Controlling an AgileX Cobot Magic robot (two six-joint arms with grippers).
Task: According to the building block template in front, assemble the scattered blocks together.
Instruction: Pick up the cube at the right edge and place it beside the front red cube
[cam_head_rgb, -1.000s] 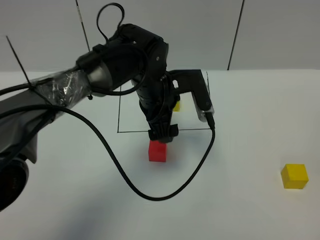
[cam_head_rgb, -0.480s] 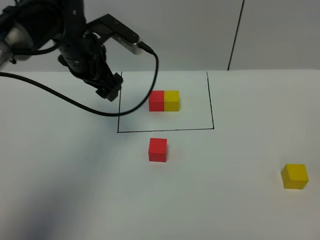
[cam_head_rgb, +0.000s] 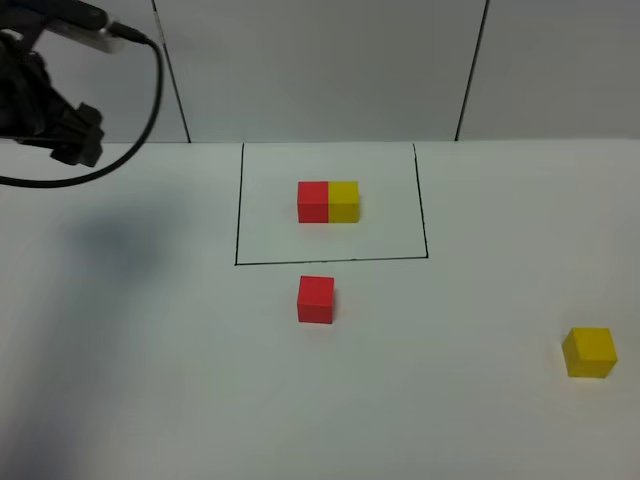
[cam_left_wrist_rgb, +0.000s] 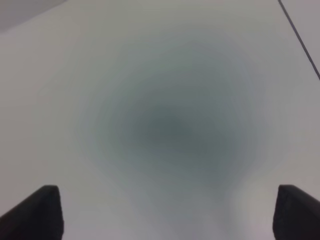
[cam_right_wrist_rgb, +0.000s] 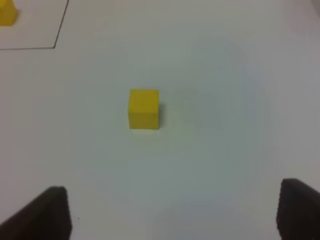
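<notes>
The building block template (cam_head_rgb: 328, 201), a red cube joined to a yellow cube on its right, sits inside a black-line rectangle (cam_head_rgb: 330, 260). The loose red cube (cam_head_rgb: 315, 299) lies just in front of the rectangle, nothing touching it. The loose yellow cube (cam_head_rgb: 589, 352) lies far right near the front; it also shows in the right wrist view (cam_right_wrist_rgb: 144, 108). My left gripper (cam_head_rgb: 78, 140) hangs at the far left, open and empty (cam_left_wrist_rgb: 170, 212), over bare table. My right gripper (cam_right_wrist_rgb: 172, 210) is open and empty, with the yellow cube ahead of its jaws, apart from them.
A white table (cam_head_rgb: 150, 380) with a grey panelled wall (cam_head_rgb: 320, 60) behind. The left arm's black cable (cam_head_rgb: 150, 90) loops at the upper left. A corner of the template's yellow cube (cam_right_wrist_rgb: 6, 12) and of the rectangle's line (cam_right_wrist_rgb: 60, 27) show in the right wrist view.
My left arm has drawn back from over the red cube to the far left. The red cube stays where it was. The yellow cube has not moved.
</notes>
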